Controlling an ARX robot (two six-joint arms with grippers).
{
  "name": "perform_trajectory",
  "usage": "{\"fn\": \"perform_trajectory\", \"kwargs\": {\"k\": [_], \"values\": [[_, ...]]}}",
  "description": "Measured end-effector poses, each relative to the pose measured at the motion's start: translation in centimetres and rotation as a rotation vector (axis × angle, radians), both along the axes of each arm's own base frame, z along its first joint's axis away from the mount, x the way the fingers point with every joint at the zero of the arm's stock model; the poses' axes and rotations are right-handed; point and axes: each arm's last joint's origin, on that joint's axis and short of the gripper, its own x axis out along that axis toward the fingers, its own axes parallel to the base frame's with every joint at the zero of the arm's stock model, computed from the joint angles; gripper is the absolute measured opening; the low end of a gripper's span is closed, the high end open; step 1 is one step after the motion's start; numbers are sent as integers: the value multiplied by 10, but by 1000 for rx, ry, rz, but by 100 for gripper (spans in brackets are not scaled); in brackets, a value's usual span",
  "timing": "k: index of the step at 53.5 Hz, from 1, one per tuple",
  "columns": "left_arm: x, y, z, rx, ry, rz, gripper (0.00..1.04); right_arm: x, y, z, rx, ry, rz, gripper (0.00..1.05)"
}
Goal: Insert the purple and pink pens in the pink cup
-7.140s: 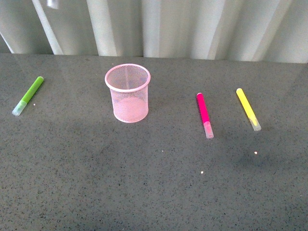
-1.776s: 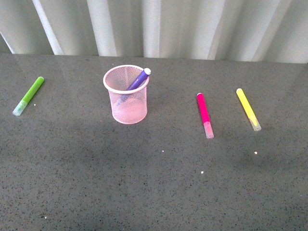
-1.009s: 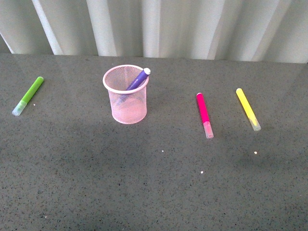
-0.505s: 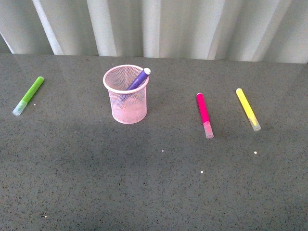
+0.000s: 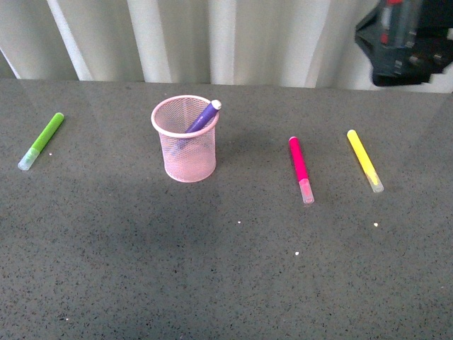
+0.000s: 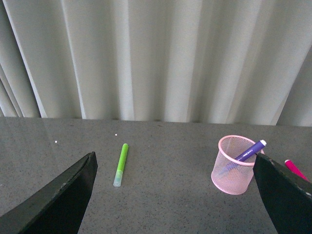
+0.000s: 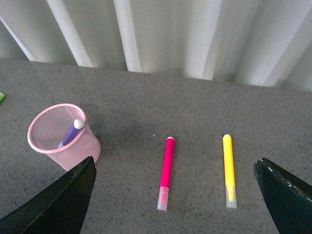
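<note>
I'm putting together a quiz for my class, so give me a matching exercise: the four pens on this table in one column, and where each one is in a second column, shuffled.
Things:
1. purple pen
2. pink pen
3. green marker
4. yellow marker

Places:
A. lying furthest to the robot's right
B. leaning inside the pink cup
C. lying on the table left of the pink cup, apart from it
D. lying between the pink cup and the yellow marker

Pairs: 1-B, 2-D, 3-C, 4-A

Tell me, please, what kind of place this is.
Probably a staged robot test bench: a dark speckled tabletop, a pale curtain as backdrop, and few props, such as a pink cup, pink pen and yellow marker.
</note>
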Motion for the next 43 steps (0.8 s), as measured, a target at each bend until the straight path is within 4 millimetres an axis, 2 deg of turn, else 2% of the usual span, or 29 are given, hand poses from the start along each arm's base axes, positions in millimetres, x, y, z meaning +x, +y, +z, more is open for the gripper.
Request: {"fn": "perform_trajectory", "kwargs": {"k": [4, 10, 20, 30, 43], "values": [[0, 0, 0, 0, 0, 0, 98, 12, 9, -2, 4, 45, -38, 98], [0, 0, 0, 0, 0, 0, 98, 44, 24, -12, -9, 162, -89, 98], [0, 0, 0, 0, 0, 0, 98, 79, 29, -34, -63, 241, -134, 98], [0, 0, 0, 0, 0, 0, 98, 102, 25, -56, -92, 324, -179, 98], [0, 0, 0, 0, 0, 0, 98, 110, 22, -77, -93, 374, -222, 98]]}}
